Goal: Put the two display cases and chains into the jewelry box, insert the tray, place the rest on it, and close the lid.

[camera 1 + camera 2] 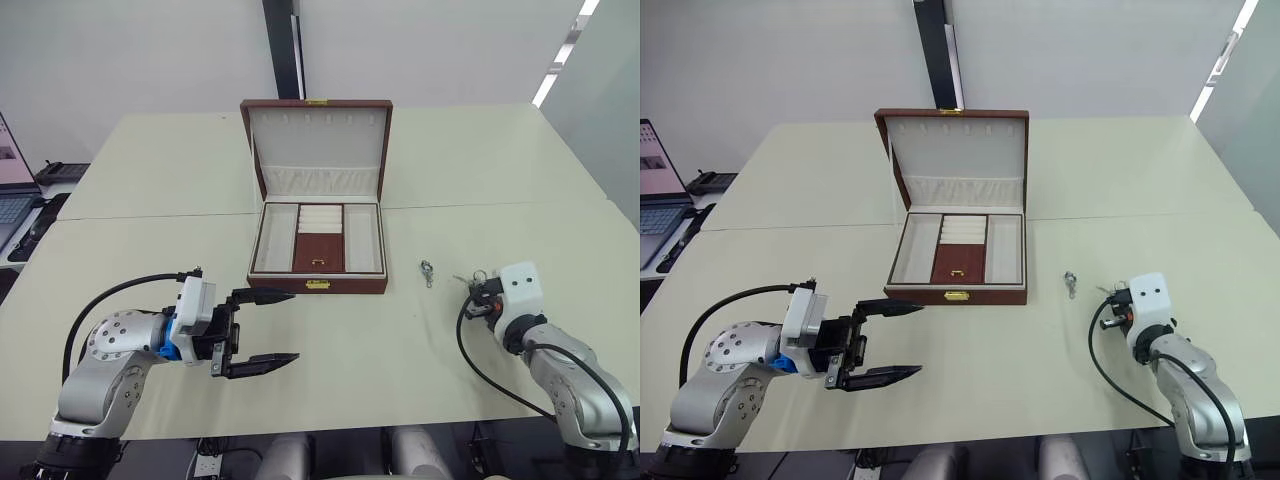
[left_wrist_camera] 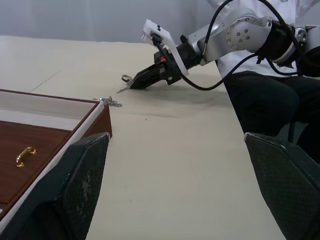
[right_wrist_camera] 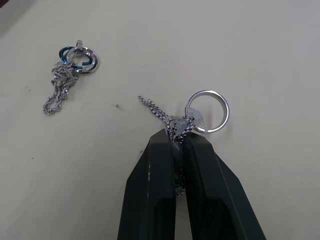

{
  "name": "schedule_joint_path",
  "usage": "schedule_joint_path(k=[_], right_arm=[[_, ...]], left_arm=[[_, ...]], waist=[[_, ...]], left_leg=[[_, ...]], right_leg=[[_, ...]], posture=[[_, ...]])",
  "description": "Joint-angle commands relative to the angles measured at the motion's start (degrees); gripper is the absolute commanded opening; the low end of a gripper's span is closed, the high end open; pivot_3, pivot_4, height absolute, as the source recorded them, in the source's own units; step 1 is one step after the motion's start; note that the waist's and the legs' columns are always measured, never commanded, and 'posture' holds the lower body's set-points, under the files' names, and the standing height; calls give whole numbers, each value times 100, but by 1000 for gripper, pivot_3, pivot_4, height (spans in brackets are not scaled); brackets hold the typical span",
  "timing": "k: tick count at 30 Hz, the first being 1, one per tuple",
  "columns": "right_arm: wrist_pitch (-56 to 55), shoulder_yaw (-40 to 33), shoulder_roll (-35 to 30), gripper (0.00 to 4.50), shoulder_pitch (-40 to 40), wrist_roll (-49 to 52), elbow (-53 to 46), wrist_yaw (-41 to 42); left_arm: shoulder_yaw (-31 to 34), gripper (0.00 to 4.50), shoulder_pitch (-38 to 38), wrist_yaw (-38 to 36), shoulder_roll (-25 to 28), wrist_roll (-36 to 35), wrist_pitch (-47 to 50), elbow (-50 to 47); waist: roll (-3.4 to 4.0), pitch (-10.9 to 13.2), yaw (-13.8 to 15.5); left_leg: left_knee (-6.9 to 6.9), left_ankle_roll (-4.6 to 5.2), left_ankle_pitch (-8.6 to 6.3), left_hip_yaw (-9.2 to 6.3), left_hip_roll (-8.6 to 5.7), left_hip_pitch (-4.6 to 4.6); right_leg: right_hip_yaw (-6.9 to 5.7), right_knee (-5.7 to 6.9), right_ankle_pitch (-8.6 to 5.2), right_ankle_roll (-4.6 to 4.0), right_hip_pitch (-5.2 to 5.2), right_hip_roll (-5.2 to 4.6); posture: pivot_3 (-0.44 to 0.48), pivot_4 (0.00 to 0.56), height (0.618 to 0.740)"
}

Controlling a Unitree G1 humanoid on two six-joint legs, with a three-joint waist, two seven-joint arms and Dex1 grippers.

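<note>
Beige tabletop (image 1: 400, 350): jewelry box (image 1: 318, 250) lies open, the right gripper (image 3: 179, 131) pinches one ringed chain (image 3: 197, 117), the other chain (image 3: 67, 75) waits on the table, left gripper (image 1: 262, 330) spread empty; most remains.

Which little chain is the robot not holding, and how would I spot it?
Find the open jewelry box on the table. On its right lies a loose chain, nearer the box than the chain the right gripper pinches. Its rings include a blue one.
</note>
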Motion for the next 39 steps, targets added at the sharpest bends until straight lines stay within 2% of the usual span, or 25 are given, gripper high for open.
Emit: schedule_joint_path(k=[1, 7, 11, 14, 20, 25, 30, 39], right_arm=[[-55, -164, -211, 23, -72, 143, -466, 232], [59, -308, -653, 23, -173, 427, -918, 674], [256, -334, -945, 23, -642, 688, -1113, 895], [591, -224, -986, 23, -1396, 1016, -1079, 987], [840, 575, -1019, 23, -3148, 1111, -599, 1282], [776, 1298, -608, 23, -4308, 1151, 67, 1536], [479, 1924, -71, 23, -5071, 984, 787, 1743], [-225, 2540, 949, 23, -5761, 586, 1987, 1970]], left_arm=[[325, 4500, 76, 279, 19, -226, 154, -328], [633, 4500, 526, 499, 25, -376, 266, -716], [797, 4500, 611, 699, -17, -355, 259, -725], [849, 4500, 674, 892, -92, -342, 274, -751], [964, 4500, 867, 1226, -216, -359, 317, -916], [1121, 4500, 957, 1429, -270, -409, 345, -907], [1444, 4500, 1027, 1783, -404, -531, 400, -873], [2005, 4500, 1355, 2291, -694, -624, 344, -934]], waist=[[0, 0, 2], [0, 0, 6], [0, 1, 5], [0, 1, -5], [0, 2, -2], [0, 2, 1], [0, 2, -1], [1, 2, -8]], left_leg=[[0, 0, 0, -1, 0, 0], [0, 0, 0, -2, 0, -2], [0, 0, 0, -3, 1, -1], [0, 0, 0, -2, 1, -2], [0, -1, 0, -6, 1, -5], [-1, -1, 0, -11, 1, -7], [-1, -2, 1, -16, 0, -11], [-2, -27, 14, -18, 0, -11]], right_leg=[[-1, 0, 0, 0, 0, 0], [-1, -2, 0, 0, 0, -1], [-3, -3, 0, 0, 2, -1], [-3, -4, 0, 0, 2, -1], [-5, -8, 0, 0, -1, -1], [-8, -11, 0, 0, -2, -2], [-11, -15, 0, -1, -4, -3], [-9, -11, 0, -1, -12, -4]], posture=[[0, 150, 740], [0, 150, 740], [0, 150, 740], [0, 150, 740], [0, 150, 740], [0, 150, 740], [0, 150, 740], [0, 150, 740]])
